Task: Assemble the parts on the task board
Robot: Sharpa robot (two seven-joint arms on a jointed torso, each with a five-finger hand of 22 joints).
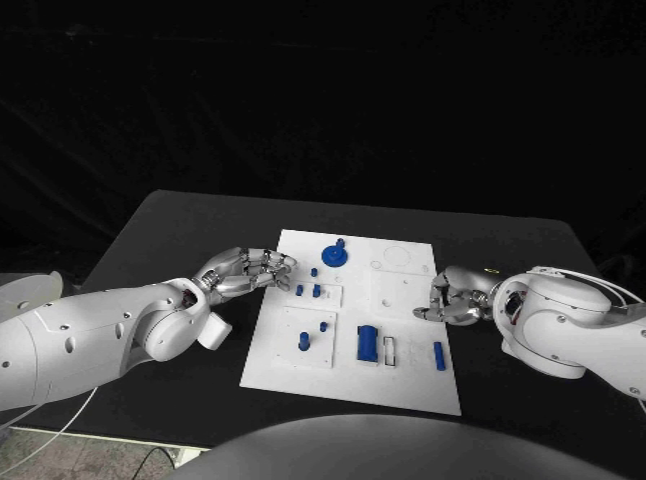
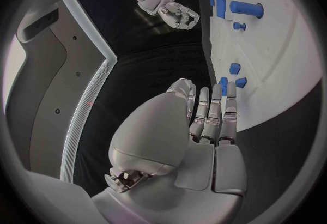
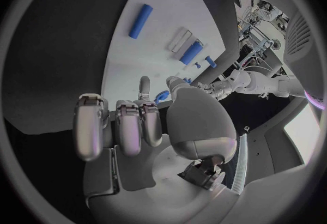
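The white task board (image 1: 410, 385) lies mid-table with blue parts on it: a round disc (image 1: 335, 254), small pieces (image 1: 317, 291), a block (image 1: 366, 343) and a bar (image 1: 439, 355). My left hand (image 1: 248, 270) hovers at the board's left edge. In the left wrist view the left hand (image 2: 204, 120) holds nothing, its fingers stretched side by side toward small pieces (image 2: 235, 67). My right hand (image 1: 457, 296) sits at the board's right edge with its fingers curled. The right hand (image 3: 129, 120) holds no blue part between thumb and finger.
The black table (image 1: 179, 225) surrounds the board, with bare surface behind it and to both sides. A pale slot insert (image 1: 392, 350) sits between the block and the bar. The board's far right part (image 1: 398, 258) shows a round outline and small holes.
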